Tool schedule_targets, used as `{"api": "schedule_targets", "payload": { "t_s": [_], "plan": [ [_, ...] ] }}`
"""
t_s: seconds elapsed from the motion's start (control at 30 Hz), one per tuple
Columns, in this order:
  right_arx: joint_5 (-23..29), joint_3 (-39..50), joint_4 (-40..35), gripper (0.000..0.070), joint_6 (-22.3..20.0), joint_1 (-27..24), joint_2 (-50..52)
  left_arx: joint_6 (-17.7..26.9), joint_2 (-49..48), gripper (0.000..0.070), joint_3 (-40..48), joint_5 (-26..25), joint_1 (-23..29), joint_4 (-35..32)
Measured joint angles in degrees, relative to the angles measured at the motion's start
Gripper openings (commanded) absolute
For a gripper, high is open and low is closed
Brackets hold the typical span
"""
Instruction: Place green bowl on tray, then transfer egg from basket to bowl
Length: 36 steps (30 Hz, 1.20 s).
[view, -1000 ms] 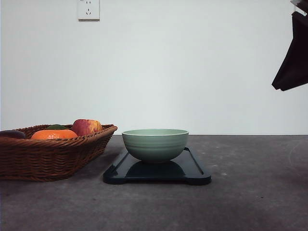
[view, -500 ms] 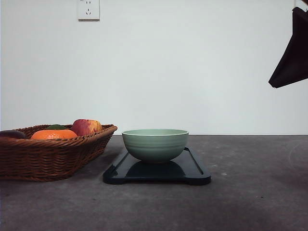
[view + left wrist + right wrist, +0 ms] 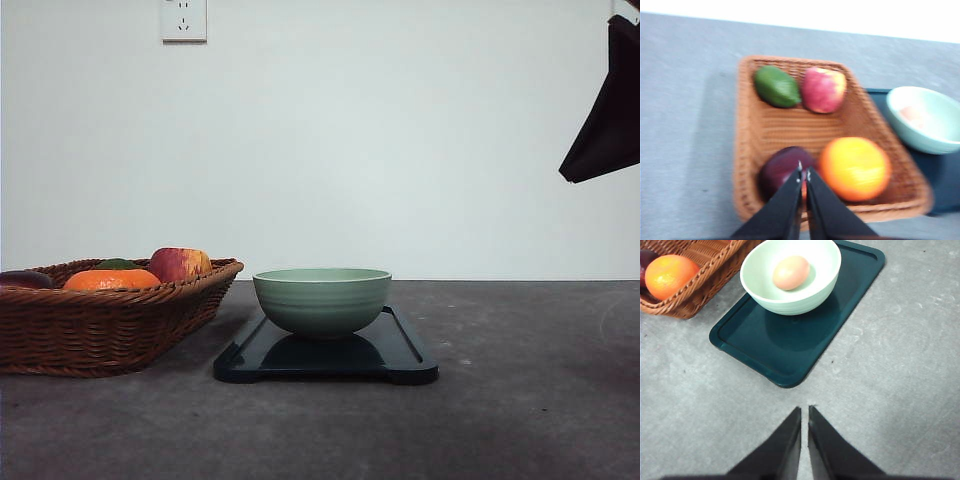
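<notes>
Green bowl: you are looking at the pale sage-green ridged ceramic bowl (image 3: 322,300) sitting upright on the tray, toward its far end in the right wrist view.
Tray: the flat dark blue-black glossy rectangular tray (image 3: 400,352) is lying on the grey surface (image 3: 520,400), just beside the basket.
Egg: the small pale pinkish-tan oval egg (image 3: 791,272) is resting inside the bowl, touching its bottom.
Basket: the shallow brown woven wicker basket (image 3: 110,325) is standing to the left of the tray, holding a red-yellow apple (image 3: 180,264), an orange round fruit (image 3: 112,279), a green oval fruit (image 3: 777,87) and a dark purple fruit (image 3: 782,167).
Left claw: your left claw (image 3: 803,176) is hovering short of the basket, pointing toward the purple fruit, its fingers pressed together, holding nothing.
Right claw: your right claw (image 3: 804,414) is hanging above bare surface near the tray's near corner, fingers nearly touching, gripping nothing.
Wall: a white socket (image 3: 184,20) is showing on the pale wall.
</notes>
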<state>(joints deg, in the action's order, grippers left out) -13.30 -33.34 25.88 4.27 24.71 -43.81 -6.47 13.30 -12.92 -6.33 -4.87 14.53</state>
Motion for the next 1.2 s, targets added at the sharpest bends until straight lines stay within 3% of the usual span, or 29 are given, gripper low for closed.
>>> {"api": "schedule_targets", "payload": {
  "t_s": [0.3, 1.2],
  "plan": [
    [0.00, 0.00, 0.01, 0.0017, 0.00, 0.00, 0.00, 0.84, -12.78, 0.0000, 10.56, 0.01, 5.15, -3.39],
    [0.00, 0.00, -0.05, 0.0017, 0.00, 0.00, 0.07, 1.23, -13.03, 0.0000, 11.06, 0.07, 5.65, -4.48]
  ]
}}
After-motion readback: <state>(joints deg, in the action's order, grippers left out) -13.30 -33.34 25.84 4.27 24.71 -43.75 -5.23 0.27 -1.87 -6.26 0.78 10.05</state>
